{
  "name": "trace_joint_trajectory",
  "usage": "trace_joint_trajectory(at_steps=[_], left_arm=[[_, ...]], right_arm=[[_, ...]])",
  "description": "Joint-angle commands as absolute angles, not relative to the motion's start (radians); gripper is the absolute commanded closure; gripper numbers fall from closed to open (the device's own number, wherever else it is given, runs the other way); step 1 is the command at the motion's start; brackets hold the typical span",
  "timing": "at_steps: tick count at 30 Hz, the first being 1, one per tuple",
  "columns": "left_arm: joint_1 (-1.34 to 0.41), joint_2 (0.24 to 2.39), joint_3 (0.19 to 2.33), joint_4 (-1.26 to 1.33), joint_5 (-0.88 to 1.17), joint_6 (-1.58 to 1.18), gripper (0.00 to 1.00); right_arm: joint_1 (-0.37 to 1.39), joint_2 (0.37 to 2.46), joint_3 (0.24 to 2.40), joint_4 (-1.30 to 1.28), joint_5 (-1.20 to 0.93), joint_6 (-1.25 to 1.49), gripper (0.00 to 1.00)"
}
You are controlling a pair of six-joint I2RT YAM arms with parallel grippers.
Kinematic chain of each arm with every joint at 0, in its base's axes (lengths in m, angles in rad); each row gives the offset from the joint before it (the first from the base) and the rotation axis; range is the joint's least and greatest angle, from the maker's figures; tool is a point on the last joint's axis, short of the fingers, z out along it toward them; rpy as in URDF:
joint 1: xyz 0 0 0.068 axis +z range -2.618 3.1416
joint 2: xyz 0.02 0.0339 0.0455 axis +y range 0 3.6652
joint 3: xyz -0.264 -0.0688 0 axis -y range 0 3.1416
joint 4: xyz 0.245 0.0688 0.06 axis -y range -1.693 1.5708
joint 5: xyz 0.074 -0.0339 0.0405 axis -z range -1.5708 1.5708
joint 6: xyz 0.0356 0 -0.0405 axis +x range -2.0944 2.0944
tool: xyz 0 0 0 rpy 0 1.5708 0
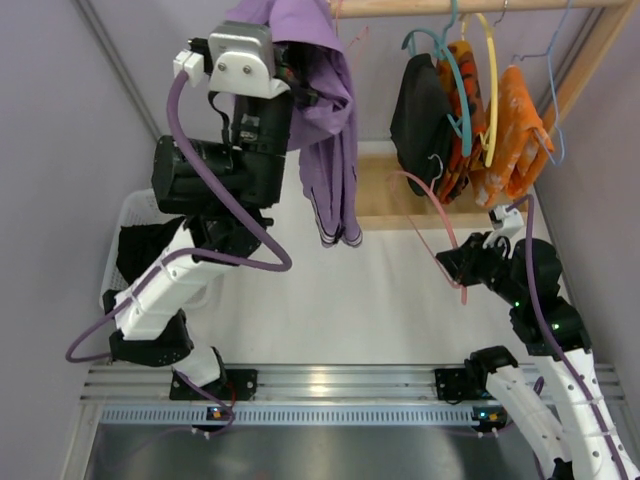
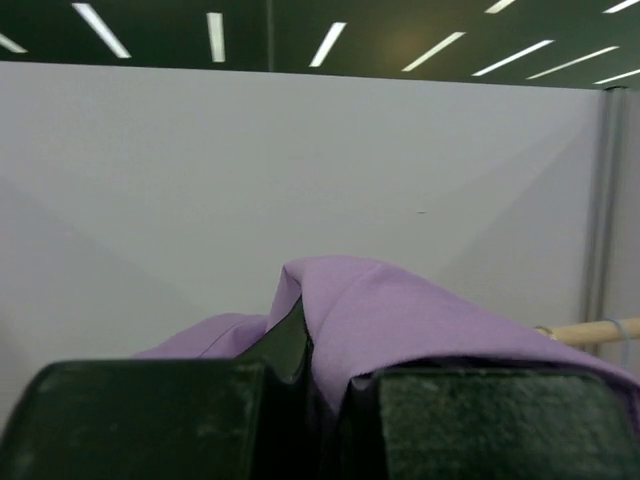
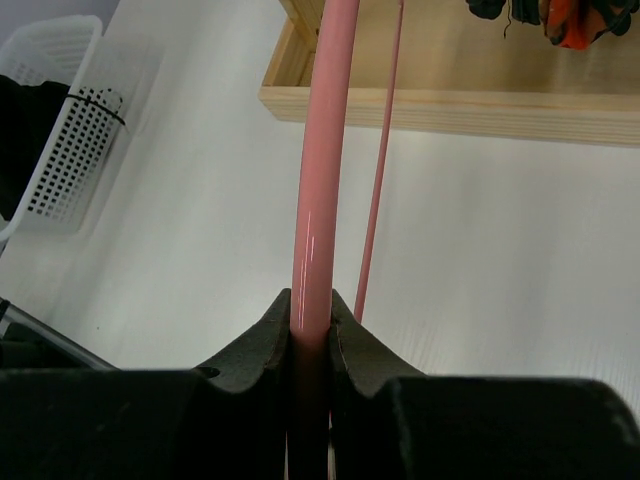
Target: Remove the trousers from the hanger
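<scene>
The left gripper [image 2: 324,372] has its fingers [image 2: 490,420] pinched tight on a fold of the purple trousers [image 1: 335,150], held just below the wooden rail [image 1: 470,8], legs dangling free; the right gripper [image 3: 311,322] clamps the bare pink hanger [image 3: 322,150], well below the rail and apart from the cloth; the separating looks done; setting both down seems left.

Left gripper [image 2: 322,375] high, right gripper [image 3: 310,322] low
</scene>
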State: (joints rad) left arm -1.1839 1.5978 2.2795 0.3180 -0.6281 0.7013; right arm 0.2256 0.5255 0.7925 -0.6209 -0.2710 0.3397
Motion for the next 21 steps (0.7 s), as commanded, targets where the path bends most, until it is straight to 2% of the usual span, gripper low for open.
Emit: trace_joint_trajectory(at_steps=[1, 12, 18, 21], left_arm=[[-1.042, 1.513, 2.275, 0.451, -0.672, 0.707, 1.00], [-0.605, 1.284, 2.117, 0.407, -0.709, 0.575, 1.00], [-0.349, 1.081, 1.869, 0.367, -0.761, 0.520, 1.00], [-0.177, 0.958, 1.668, 0.333, -0.819, 0.503, 1.00]], right_arm=[[0.212, 0.520, 0.834, -0.578, -0.258, 0.301, 1.00], [0.212, 0.528, 0.822, -0.584, -0.265, 0.268, 1.00], [0.212, 0.564, 0.819, -0.552, -0.276, 0.278, 1.00], [0.213, 0.574, 0.822, -0.542, -0.278, 0.279, 1.00]])
